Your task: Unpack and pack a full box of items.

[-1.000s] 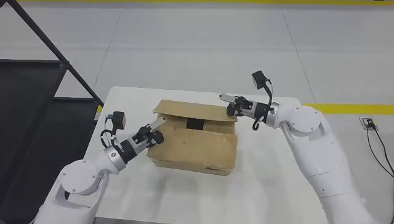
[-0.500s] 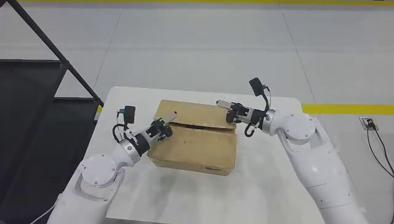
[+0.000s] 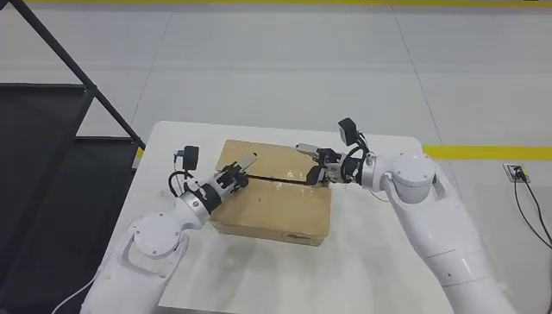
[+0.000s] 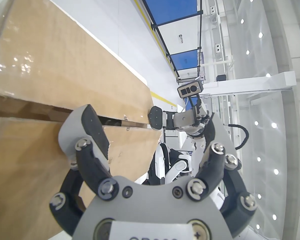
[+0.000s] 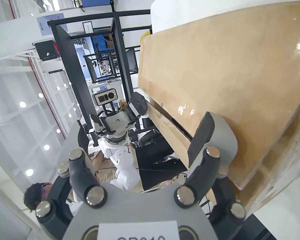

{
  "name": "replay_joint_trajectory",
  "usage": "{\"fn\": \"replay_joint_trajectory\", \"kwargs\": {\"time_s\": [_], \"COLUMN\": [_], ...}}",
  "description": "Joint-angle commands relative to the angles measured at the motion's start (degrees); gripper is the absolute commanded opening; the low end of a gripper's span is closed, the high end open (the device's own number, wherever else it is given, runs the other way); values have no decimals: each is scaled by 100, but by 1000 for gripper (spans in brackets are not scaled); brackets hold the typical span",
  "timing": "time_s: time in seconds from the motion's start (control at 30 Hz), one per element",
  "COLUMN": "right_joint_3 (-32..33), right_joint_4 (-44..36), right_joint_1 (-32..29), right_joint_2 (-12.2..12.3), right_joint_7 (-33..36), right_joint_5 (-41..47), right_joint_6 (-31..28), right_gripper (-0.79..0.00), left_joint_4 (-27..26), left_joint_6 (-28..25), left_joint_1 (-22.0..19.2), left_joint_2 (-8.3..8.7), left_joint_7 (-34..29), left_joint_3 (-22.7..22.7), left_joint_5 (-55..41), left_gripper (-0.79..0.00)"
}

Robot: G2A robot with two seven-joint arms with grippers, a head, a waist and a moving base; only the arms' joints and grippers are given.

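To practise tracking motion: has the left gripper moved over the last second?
Yes: the left gripper went from the end wall of the cardboard box onto its top.

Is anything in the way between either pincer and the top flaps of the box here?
Nothing visible stands between them. The left pincer and the right pincer, both open, sit at opposite ends of the narrow seam in the top of the cardboard box, each with one finger over it. I cannot confirm actual contact.

Left jaws spread wide; right jaws likewise, facing them.
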Motion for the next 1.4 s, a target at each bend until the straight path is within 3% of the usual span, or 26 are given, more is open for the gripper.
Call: {"fn": "replay_joint_trajectory", "kwargs": {"time_s": [0.0, 0.3, 0.47, 0.7, 1.1, 1.37], "right_joint_3": [-17, -27, 8, 8, 8, 18], "right_joint_4": [-23, -226, -235, -235, -242, -177], "right_joint_1": [-28, -260, -384, -384, -402, -447], "right_joint_2": [3, 63, 89, 89, 89, 108], "right_joint_7": [42, -6, -24, -24, -55, -131], "right_joint_5": [41, -107, -76, -76, -76, -16], "right_joint_6": [-33, -293, -628, -628, -635, -734], "right_gripper": [0, 0, 0, 0, 0, 0], "left_joint_4": [23, 3, -208, -423, -215, 149], "left_joint_6": [-2, -152, -374, -535, -384, -557], "left_joint_1": [-28, -61, 164, 712, 805, 1258], "left_joint_2": [-13, -83, -78, -10, -31, -94], "left_joint_7": [26, 409, 925, 1304, 1333, 1749], "left_joint_3": [38, -4, -599, -1685, -1690, -1734], "left_joint_5": [44, -149, -682, -1216, -1465, -1793], "left_gripper": [0, 0, 0, 0, 0, 0]}}
